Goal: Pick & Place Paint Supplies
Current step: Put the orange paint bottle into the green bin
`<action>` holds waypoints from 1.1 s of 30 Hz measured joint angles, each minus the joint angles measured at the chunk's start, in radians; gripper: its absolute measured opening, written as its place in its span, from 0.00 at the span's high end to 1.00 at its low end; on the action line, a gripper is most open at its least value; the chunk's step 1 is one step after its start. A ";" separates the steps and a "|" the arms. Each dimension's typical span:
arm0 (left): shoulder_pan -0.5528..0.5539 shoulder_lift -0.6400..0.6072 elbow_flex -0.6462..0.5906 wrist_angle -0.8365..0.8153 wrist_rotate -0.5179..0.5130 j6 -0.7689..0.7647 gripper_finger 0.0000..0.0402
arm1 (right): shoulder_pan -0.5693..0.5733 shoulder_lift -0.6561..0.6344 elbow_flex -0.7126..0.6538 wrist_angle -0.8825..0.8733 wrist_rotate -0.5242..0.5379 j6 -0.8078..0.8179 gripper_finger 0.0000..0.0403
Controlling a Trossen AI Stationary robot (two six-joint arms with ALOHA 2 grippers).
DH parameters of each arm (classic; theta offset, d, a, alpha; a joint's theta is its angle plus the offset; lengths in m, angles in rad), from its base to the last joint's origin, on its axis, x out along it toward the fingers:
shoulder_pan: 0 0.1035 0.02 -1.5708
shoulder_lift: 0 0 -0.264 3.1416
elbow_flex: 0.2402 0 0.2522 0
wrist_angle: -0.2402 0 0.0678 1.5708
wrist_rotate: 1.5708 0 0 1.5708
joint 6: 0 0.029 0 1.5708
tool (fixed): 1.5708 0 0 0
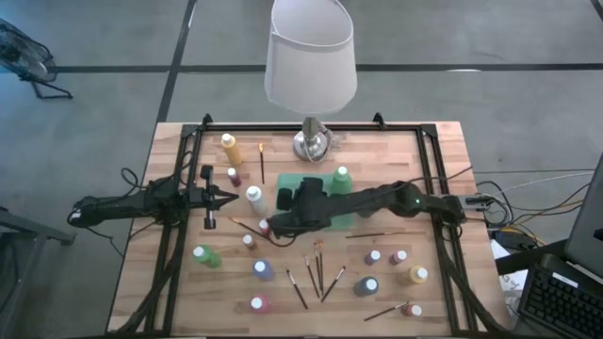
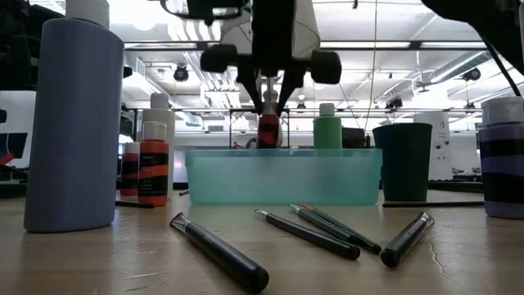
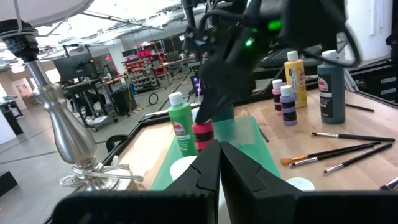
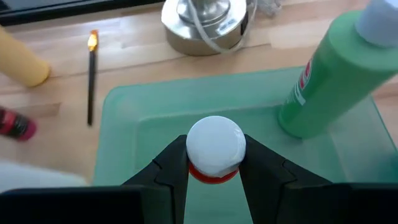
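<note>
A pale green tray (image 1: pixel 316 179) lies mid-table with a green bottle (image 1: pixel 341 177) standing in it. My right gripper (image 4: pixel 216 169) reaches in from the table's right and is shut on a red, white-capped paint bottle (image 2: pixel 268 133) above the tray (image 2: pixel 282 176). My left gripper (image 1: pixel 229 198) waits shut at the table's left, pointing level toward the tray. Other paint bottles (image 1: pixel 263 269) stand around the tray, and several paintbrushes (image 1: pixel 316 273) lie near the front edge. My right gripper pinches the red bottle at its white cap (image 4: pixel 214 144) between its two fingers (image 4: pixel 176 165). They come slanting down from above. The bottle hangs upright below them, over the tray's floor. Its lower end is at rim height; whether it touches the floor is hidden.
A white-shaded lamp (image 1: pixel 311 56) on a silver base (image 1: pixel 311 143) stands just behind the tray. A yellow bottle (image 1: pixel 229 148) and one brush (image 1: pixel 261 162) lie far left of it. More bottles (image 1: pixel 400 256) stand at the front right.
</note>
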 joint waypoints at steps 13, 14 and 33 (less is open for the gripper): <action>0.000 0.000 0.000 0.000 0.000 0.000 0.96 | -0.024 0.017 -0.114 0.000 -0.003 0.101 0.73; 0.000 0.000 0.000 0.000 0.000 0.000 0.96 | -0.025 0.017 -0.122 0.000 -0.003 0.105 0.73; 0.000 0.000 0.000 0.001 0.000 0.000 0.96 | -0.085 0.016 -0.210 0.014 0.006 0.122 0.73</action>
